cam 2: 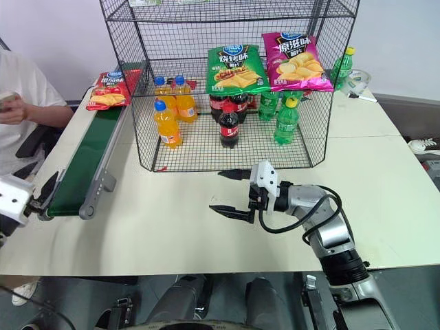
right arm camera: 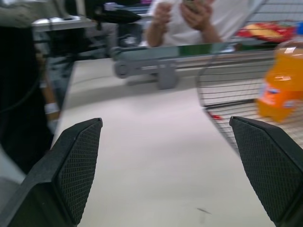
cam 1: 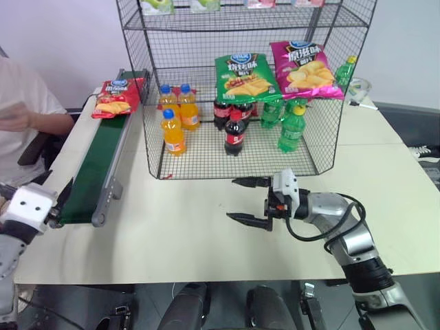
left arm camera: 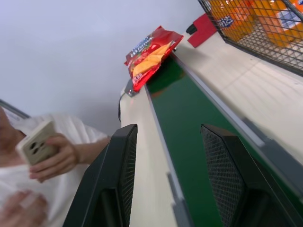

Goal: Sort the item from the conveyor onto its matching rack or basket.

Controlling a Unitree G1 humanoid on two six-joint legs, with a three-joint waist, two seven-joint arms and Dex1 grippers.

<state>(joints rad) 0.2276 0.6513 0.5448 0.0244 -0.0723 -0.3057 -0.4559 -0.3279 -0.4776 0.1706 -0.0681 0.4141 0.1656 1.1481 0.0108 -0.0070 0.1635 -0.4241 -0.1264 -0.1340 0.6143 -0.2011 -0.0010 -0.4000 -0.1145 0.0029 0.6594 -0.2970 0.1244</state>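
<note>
Both grippers (cam 1: 249,201) (left arm camera: 170,175) are empty, well apart from the red bag (cam 1: 118,97) on the conveyor's (cam 1: 96,172) far end.

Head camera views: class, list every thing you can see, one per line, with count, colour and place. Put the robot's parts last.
Snack bag: one, red, far end of the conveyor.
Conveyor: one, dark green belt with grey rails, left side of the table.
Wire rack: one, dark grey, standing on the table.
Chip bags: green, magenta, propped in the rack.
Orange soda bottles: three, rack left.
Cola bottles: at least two, dark, rack middle.
Green bottles: several, rack right.
Table: one, cream.
Person: white shirt, beside the conveyor.
Left gripper: partly open, near the conveyor's near end.
Right gripper: open, before the rack.
</note>
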